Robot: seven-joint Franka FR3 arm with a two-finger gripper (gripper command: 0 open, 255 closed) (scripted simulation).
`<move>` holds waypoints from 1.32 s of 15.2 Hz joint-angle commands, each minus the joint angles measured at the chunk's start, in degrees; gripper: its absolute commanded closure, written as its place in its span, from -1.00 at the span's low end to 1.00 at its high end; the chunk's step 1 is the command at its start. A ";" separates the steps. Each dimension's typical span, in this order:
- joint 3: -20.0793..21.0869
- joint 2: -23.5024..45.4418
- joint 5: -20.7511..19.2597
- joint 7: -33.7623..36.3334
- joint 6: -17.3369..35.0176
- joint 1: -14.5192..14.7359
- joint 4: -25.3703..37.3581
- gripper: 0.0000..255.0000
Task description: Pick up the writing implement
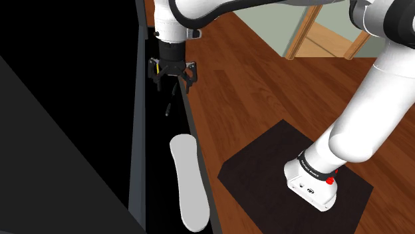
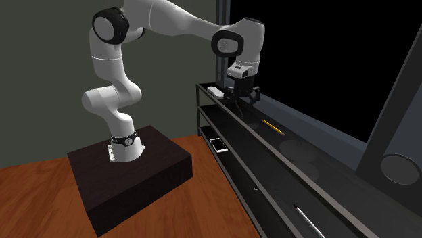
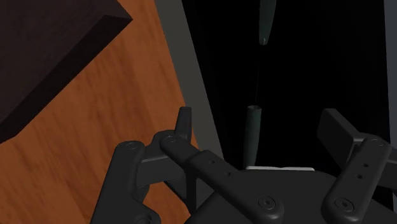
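A thin yellow pencil (image 2: pixel 272 126) lies flat on the top board of a dark shelf unit (image 2: pixel 318 177). In the second exterior view it is a short way past my gripper (image 2: pixel 241 101), towards that view's right. The gripper (image 1: pixel 173 82) hangs a little above the same board, pointing down. Its fingers stand apart with nothing clasped. In the wrist view a slender dark stick (image 3: pixel 252 135) lies on the dark surface below the open gripper (image 3: pixel 259 124). A second such stick (image 3: pixel 266 22) lies farther on. I cannot tell whether either is the pencil.
A long white rounded object (image 1: pixel 189 183) lies on the shelf top, nearer the stand (image 1: pixel 286 159). On a lower shelf are a phone (image 2: pixel 218 144) and a white rod (image 2: pixel 304 220). A black area lies behind the shelf. A wood floor (image 1: pixel 253 86) runs alongside it.
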 commanded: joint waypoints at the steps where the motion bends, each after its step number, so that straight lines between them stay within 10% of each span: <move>1: -0.04 0.22 -0.12 -0.01 0.51 0.02 -0.30 -1.00; 2: -0.03 0.33 -0.18 0.07 0.52 0.08 -0.21 1.00; 20: 0.17 -0.72 0.33 0.39 -6.12 0.01 5.57 1.00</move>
